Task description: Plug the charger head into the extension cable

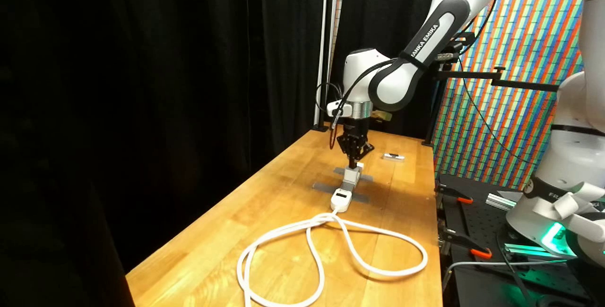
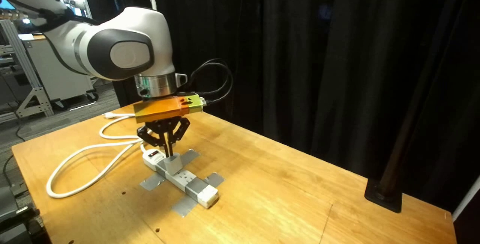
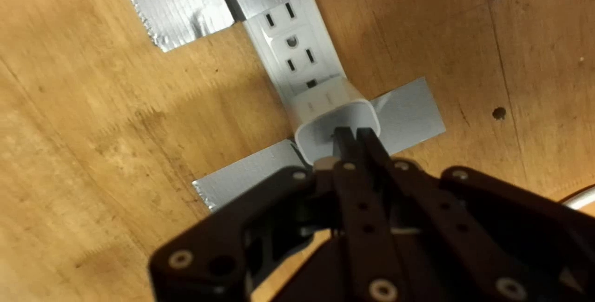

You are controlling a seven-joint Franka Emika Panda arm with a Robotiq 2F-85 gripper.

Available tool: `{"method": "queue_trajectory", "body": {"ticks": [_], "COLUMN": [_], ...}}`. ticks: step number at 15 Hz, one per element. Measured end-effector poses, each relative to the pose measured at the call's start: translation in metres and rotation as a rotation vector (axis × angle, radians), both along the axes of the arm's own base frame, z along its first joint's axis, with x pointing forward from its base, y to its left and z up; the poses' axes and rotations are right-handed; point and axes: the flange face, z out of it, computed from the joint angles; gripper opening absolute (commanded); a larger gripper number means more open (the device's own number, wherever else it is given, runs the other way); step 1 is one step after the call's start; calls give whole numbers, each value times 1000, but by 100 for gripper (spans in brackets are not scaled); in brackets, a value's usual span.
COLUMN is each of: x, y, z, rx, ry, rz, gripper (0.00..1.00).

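Note:
The charger head is a small white block with a grey top face. It stands roughly upright on the white extension strip, at the end nearer the cord; it also shows in an exterior view and the wrist view. Its prongs and underside are hidden, so I cannot tell how deep it sits. Free sockets show beside it on the strip. My gripper has its fingers almost together with nothing between them. The fingertips are at the charger's top face; whether they touch is unclear.
Grey tape straps the strip to the wooden table. A looped white cord leads from the strip's white box. A small white-and-black object lies farther back. A black post base stands on the table.

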Motion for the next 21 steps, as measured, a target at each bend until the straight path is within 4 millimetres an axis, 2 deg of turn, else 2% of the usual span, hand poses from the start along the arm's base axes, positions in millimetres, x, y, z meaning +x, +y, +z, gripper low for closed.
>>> {"method": "queue_trajectory", "body": {"ticks": [6, 21], "x": [0, -1], "y": [-6, -12], "z": [-7, -9], "rx": [-25, 6], "ry": [-2, -1], "rz": [-6, -77], "gripper": [9, 9]}}
